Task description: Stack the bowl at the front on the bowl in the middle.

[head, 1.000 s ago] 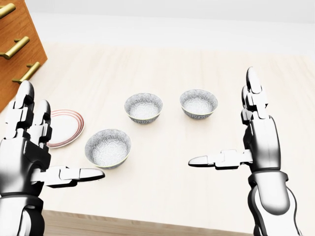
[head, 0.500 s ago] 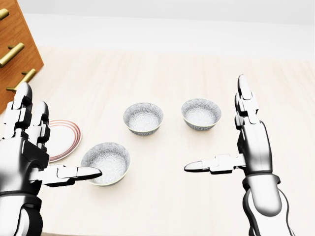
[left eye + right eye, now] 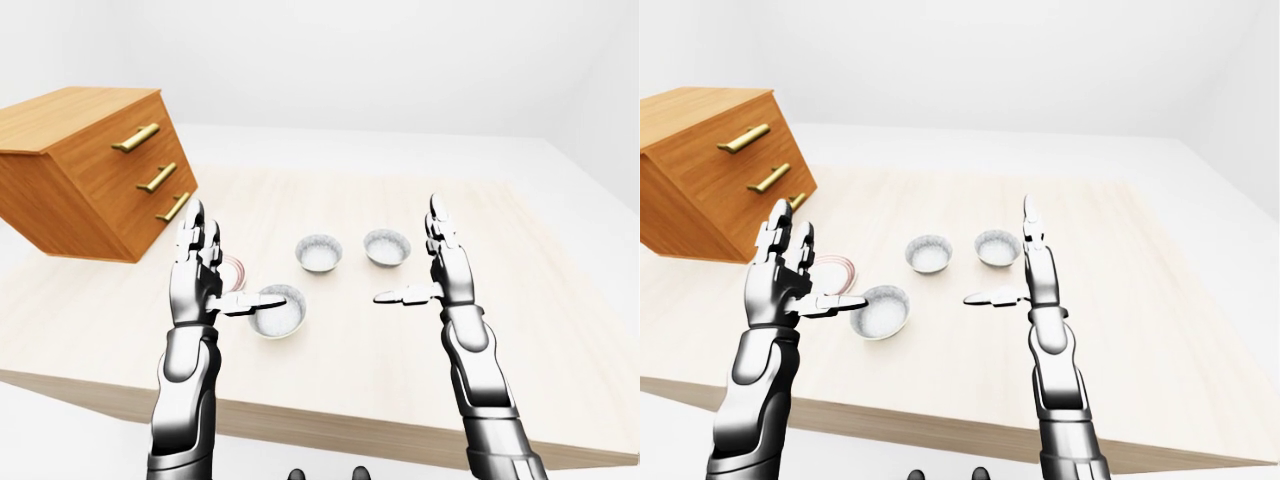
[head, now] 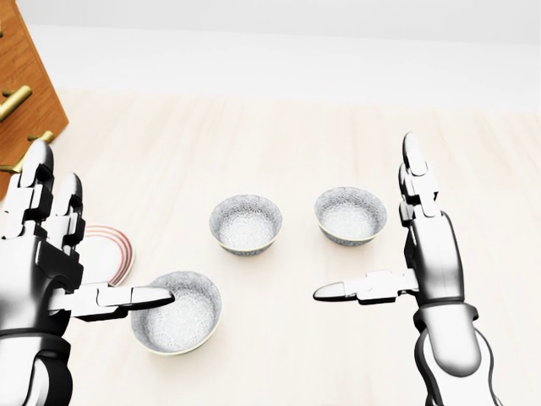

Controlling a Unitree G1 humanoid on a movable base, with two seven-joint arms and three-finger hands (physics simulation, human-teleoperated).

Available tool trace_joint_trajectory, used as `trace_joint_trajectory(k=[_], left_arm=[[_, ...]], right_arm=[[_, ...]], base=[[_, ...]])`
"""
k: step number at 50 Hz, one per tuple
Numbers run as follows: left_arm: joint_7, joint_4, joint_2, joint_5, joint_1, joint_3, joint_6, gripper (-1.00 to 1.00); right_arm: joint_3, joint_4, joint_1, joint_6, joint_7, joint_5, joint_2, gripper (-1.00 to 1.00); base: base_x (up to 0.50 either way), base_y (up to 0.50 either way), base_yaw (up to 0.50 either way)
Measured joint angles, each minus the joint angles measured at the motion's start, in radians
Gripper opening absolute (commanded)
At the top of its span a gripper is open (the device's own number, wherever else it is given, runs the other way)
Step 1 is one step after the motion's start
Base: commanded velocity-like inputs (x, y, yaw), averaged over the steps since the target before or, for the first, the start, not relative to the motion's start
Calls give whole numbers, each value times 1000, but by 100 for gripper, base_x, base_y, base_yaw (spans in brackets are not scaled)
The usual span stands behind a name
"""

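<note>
Three patterned grey bowls stand on the pale wooden table (image 4: 279, 135). The nearest bowl (image 4: 177, 313) is at the lower left of the head view, the middle bowl (image 4: 245, 222) above and right of it, the third bowl (image 4: 350, 215) further right. My left hand (image 4: 80, 262) is open at the lower left, its thumb reaching over the nearest bowl's left rim without closing on it. My right hand (image 4: 385, 245) is open at the right, below the third bowl, thumb pointing left, holding nothing.
A white plate (image 4: 106, 252) with red rim rings lies left of the nearest bowl, partly behind my left hand. A wooden drawer chest (image 3: 95, 170) with brass handles stands at the table's left. The table's near edge (image 3: 330, 420) runs below my forearms.
The whole picture has slid down and the chest leftward, so the camera has moved closer. My left thumb now overlaps the nearest bowl's rim. Both hands stay open.
</note>
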Motion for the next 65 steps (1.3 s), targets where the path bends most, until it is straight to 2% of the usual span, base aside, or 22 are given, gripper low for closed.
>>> trace_joint_trajectory(k=[23, 33, 38, 45, 51, 57, 65], left_arm=[[-7, -3, -2, 8, 10, -4, 0, 100], [-15, -22, -3, 6, 25, 1, 0, 100], [-21, -51, -4, -2, 39, 9, 0, 100], [-32, -96, -4, -17, 64, 28, 0, 100], [-42, -133, -5, -33, 88, 50, 0, 100], [-52, -170, -8, -50, 112, 75, 0, 100], [-71, -226, -19, -70, 158, 109, 0, 100]], right_arm=[[8, 16, 1, 0, -6, -19, 3, 100], [38, 118, -43, 0, -20, -169, -15, 100], [54, 302, -146, 0, -78, -296, -37, 100], [81, 716, -386, 0, -212, -442, -64, 100], [96, 1010, -546, 0, -278, -529, -62, 100], [97, 1185, -644, 0, -300, -590, -50, 100], [81, 1312, -713, 0, -301, -648, -34, 100]], base=[[11, 2, 0], [0, 0, 0], [0, 0, 0], [0, 0, 0], [0, 0, 0], [0, 0, 0], [0, 0, 0]])
